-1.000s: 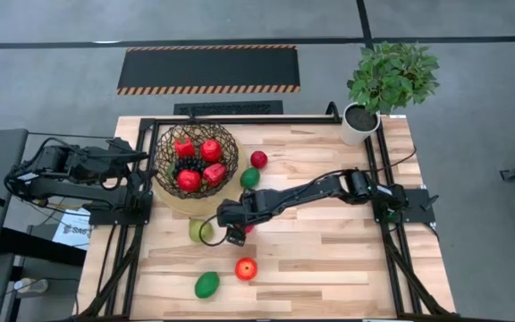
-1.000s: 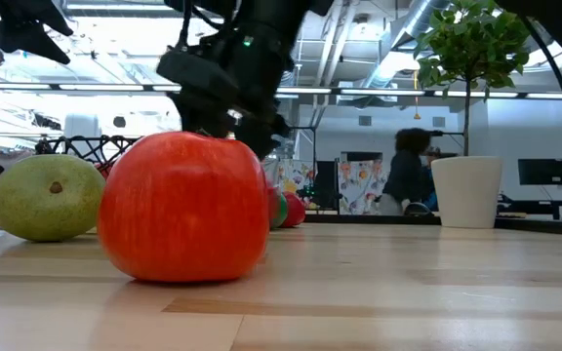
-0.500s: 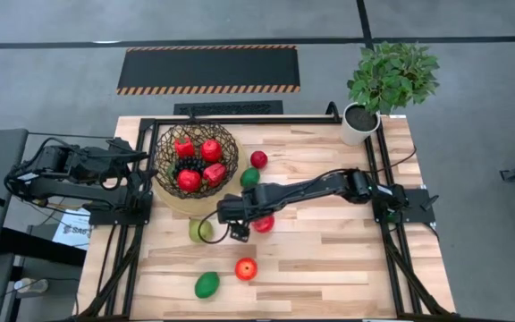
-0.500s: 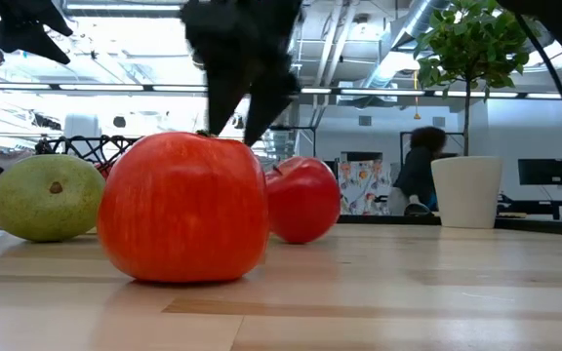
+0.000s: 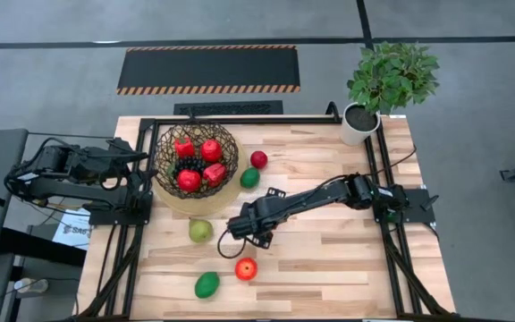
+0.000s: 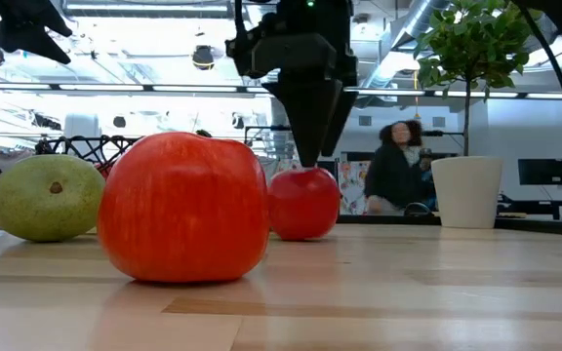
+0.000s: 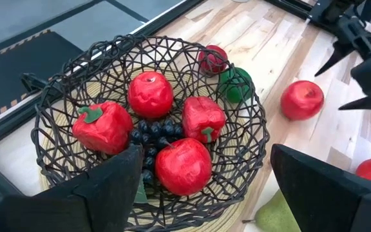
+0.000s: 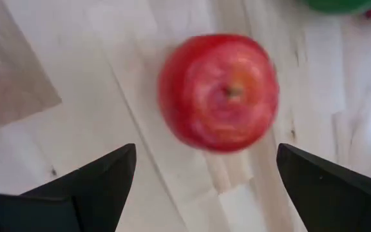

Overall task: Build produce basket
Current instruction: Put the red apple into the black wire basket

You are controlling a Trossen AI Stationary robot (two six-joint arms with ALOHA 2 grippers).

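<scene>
The basket [image 5: 197, 161], dark open weave on a tan base, stands at the table's far left and holds red produce and dark grapes [image 7: 148, 136]. Just right of it lie a red apple [image 5: 258, 159] and a green oval [image 5: 250, 177]. My right gripper [image 5: 244, 231] hangs open, pointing steeply down over another red apple [image 8: 219, 92] at mid-table. Its fingers stand above the apple [image 6: 302, 203], one to each side, and do not touch it. My left gripper [image 7: 205, 151] waits open, left of the basket.
A pear [image 5: 200, 230] lies left of my right gripper. A red apple [image 5: 246, 268] and a green oval [image 5: 206, 284] lie nearer the front edge. A potted plant [image 5: 362, 121] stands at the far right corner. A person [image 6: 393, 175] shows in the room behind.
My right gripper has swung from beside the pear toward the table's right edge and risen a little, tipping from a slant to point steeply down. It has stayed open. The red apple beside it has rolled a short way right, and the gripper now hangs over it.
</scene>
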